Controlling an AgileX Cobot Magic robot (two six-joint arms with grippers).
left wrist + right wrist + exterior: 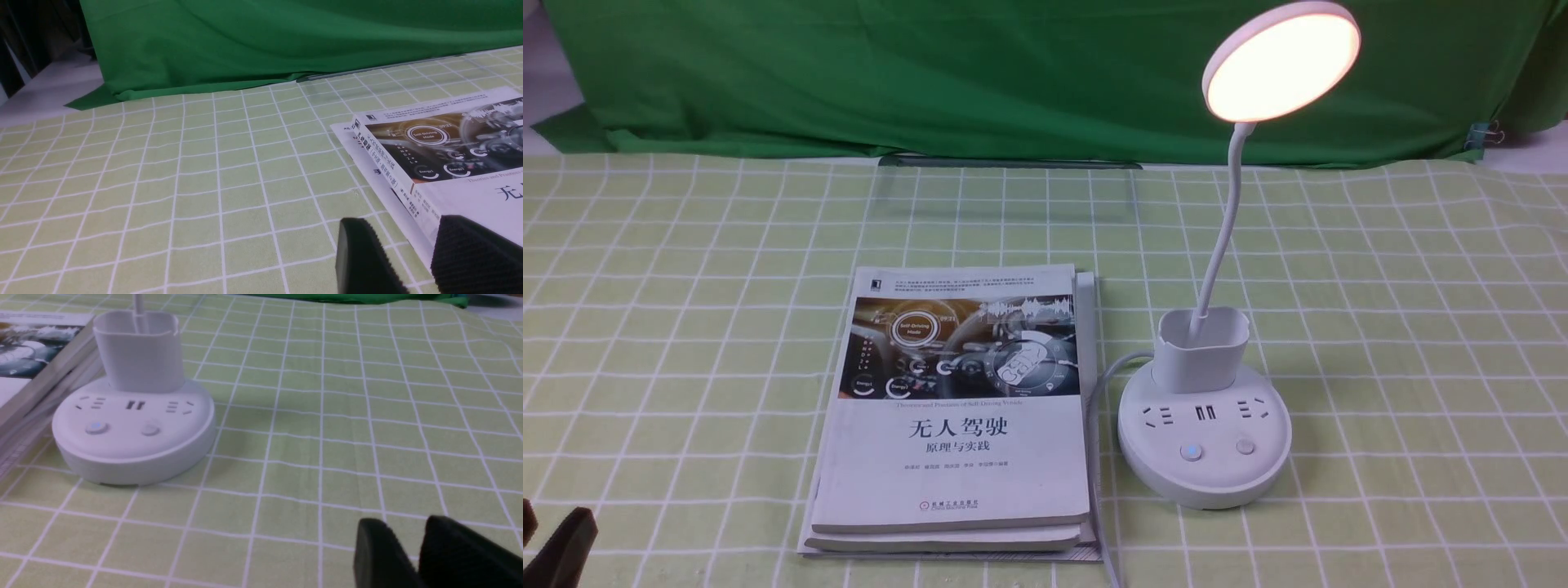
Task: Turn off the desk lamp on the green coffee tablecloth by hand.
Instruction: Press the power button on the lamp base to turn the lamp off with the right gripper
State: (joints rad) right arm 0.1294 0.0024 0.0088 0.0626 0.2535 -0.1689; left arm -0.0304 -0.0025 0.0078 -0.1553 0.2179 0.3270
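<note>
The white desk lamp stands on the green coffee tablecloth point(1421, 327), right of centre. Its round disc head point(1282, 65) glows warm. A thin neck runs down into the cup-shaped holder point(1201, 347) on the round base point(1205, 482). Of the base's two buttons, the left one point(1191, 452) shows a blue light and the right one point(1245, 447) is plain. The base point(130, 453) lies well off to the side of my right gripper point(406, 522), which is slightly open, empty and low over the cloth. My left gripper point(398, 222) is open and empty beside the books.
A stack of books point(956, 408) lies just left of the lamp base, with the lamp's grey cable point(1098, 384) running between them. A dark green backdrop cloth point(1013, 73) hangs along the far edge. One black finger of my left gripper point(560, 547) shows at the near left corner.
</note>
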